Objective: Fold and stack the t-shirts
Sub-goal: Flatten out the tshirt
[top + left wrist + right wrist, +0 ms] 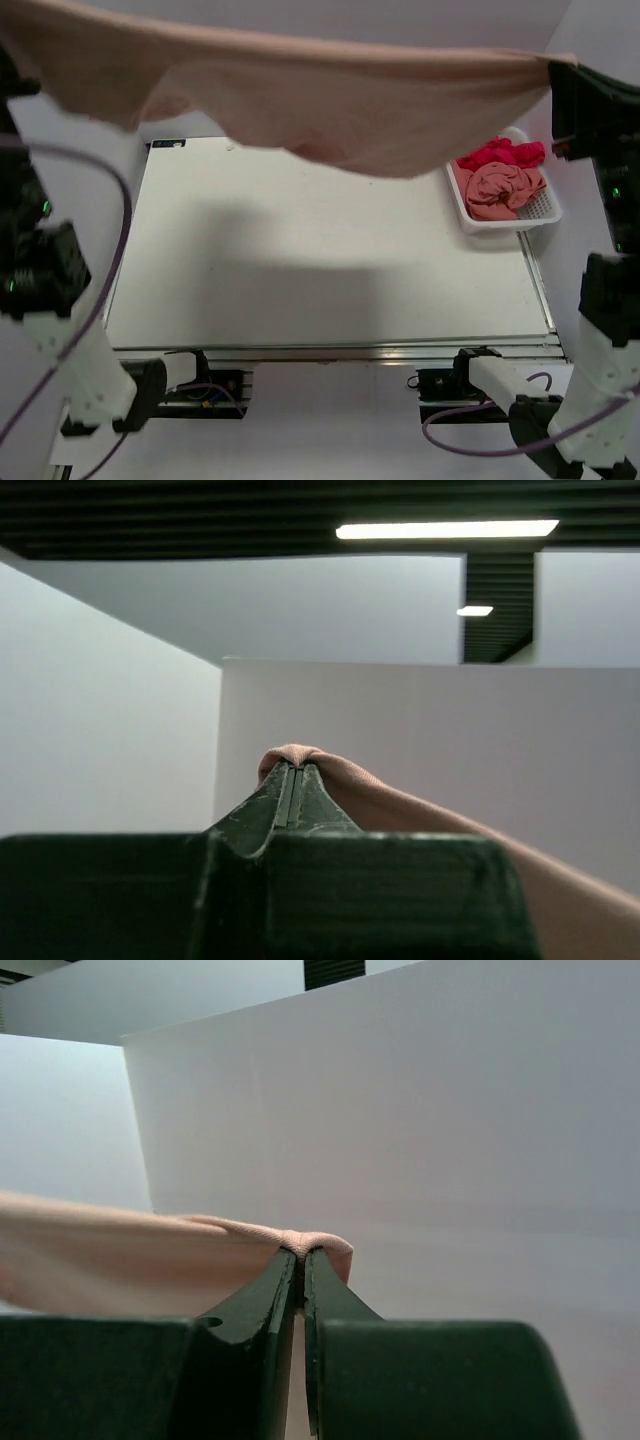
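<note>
A salmon-pink t-shirt (350, 110) hangs stretched out high above the table (320, 280), held between both grippers. My left gripper (10, 50) at the top left is shut on one end; in the left wrist view its jaws (293, 768) pinch a fold of the pink cloth (400, 805). My right gripper (556, 72) at the top right is shut on the other end; the right wrist view shows its jaws (302, 1253) closed on the cloth (120, 1250). The shirt sags in the middle. Its lower part hangs free above the table.
A white mesh basket (510, 226) stands at the table's far right, holding a crumpled magenta-red shirt (500, 153) and another crumpled salmon-pink shirt (500, 190). White walls stand behind and to the sides. Arm cables loop at the near corners.
</note>
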